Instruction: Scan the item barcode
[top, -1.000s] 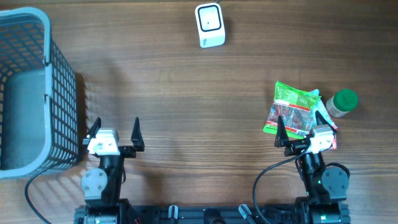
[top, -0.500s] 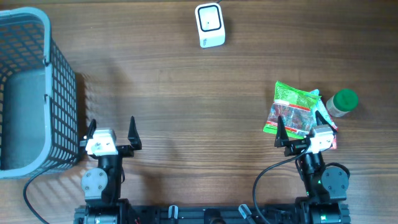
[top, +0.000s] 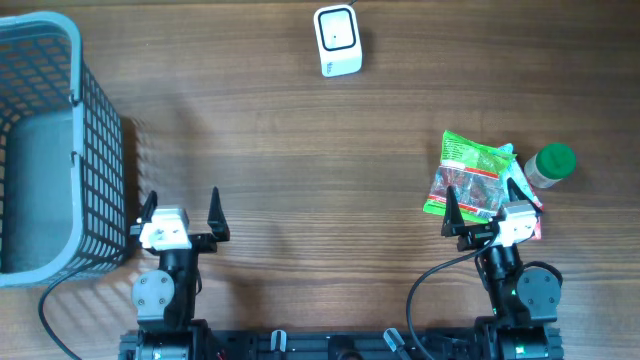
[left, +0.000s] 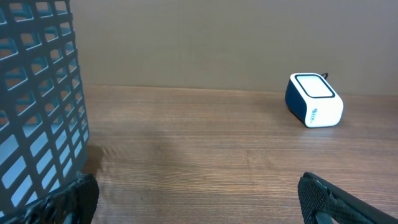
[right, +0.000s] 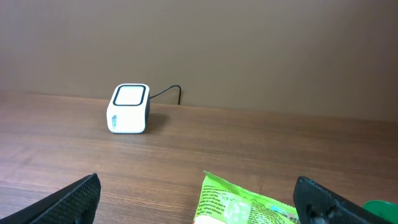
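Observation:
A green snack packet (top: 472, 172) lies flat at the right of the table, with a green-capped bottle (top: 551, 164) beside it. The white barcode scanner (top: 337, 41) stands at the far middle, its window facing up. My right gripper (top: 484, 206) is open just in front of the packet, whose near edge lies under its fingers; in the right wrist view the packet (right: 242, 205) shows between the wide-apart fingertips. My left gripper (top: 182, 207) stands open over bare wood with nothing between its fingers. The scanner (right: 129, 109) sits ahead and left of the right wrist.
A grey-blue mesh basket (top: 95, 150) fills the left side, close to the left gripper's outer finger; its wall (left: 37, 93) shows in the left wrist view. The scanner's cable runs off the far edge. Bare wood lies between the two arms.
The left gripper has shifted slightly to the left, toward the basket. The right gripper, packet and bottle have not moved.

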